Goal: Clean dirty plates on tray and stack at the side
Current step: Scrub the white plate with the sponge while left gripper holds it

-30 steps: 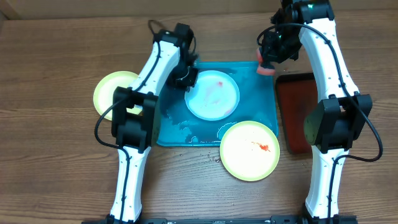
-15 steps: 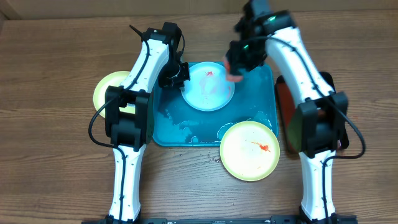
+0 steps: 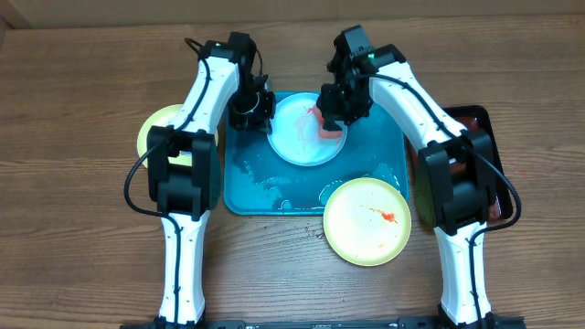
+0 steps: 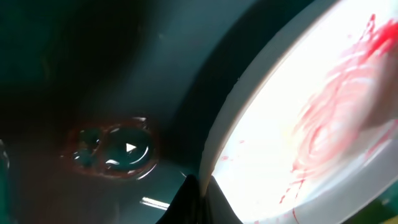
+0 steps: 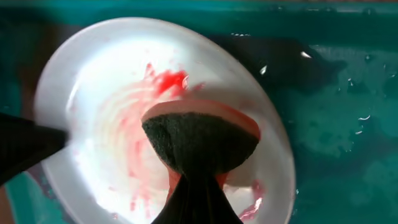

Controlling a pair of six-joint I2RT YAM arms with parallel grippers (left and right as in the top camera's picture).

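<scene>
Over the plate, right jaws clench a sponge; left jaws grip its rim.

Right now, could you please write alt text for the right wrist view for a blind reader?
The right end effector holds a dark-faced sponge on a pale round plate smeared with red sauce. The plate sits in a wet turquoise tray.

You had nothing legible in any view: no lettering, label, brand mark or number could be read on the tray, on the plates, or on the wooden bench.
</scene>
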